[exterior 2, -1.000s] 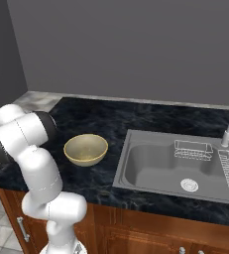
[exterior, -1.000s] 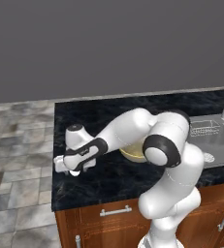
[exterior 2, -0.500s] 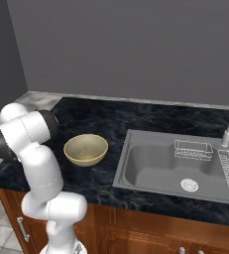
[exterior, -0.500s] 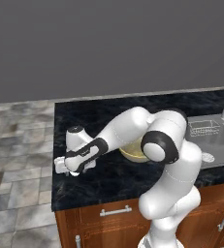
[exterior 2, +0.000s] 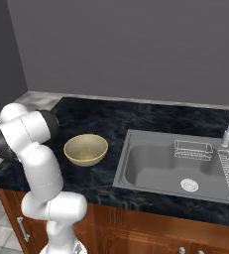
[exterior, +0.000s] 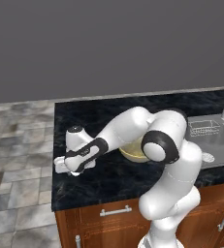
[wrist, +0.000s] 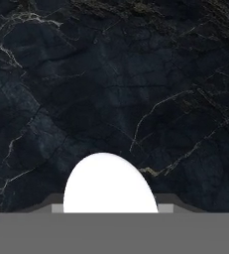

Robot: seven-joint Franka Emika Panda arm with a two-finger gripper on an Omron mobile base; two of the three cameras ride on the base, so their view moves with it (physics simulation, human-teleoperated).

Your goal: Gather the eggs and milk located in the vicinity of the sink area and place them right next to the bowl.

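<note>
Now-closed pincer (exterior: 61,167) — white egg (wrist: 110,184) between its tips

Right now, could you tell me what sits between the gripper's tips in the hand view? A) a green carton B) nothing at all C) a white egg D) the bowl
C: a white egg fills the space at the gripper, low over the dark counter; the bowl stands apart, left of the sink.
</note>
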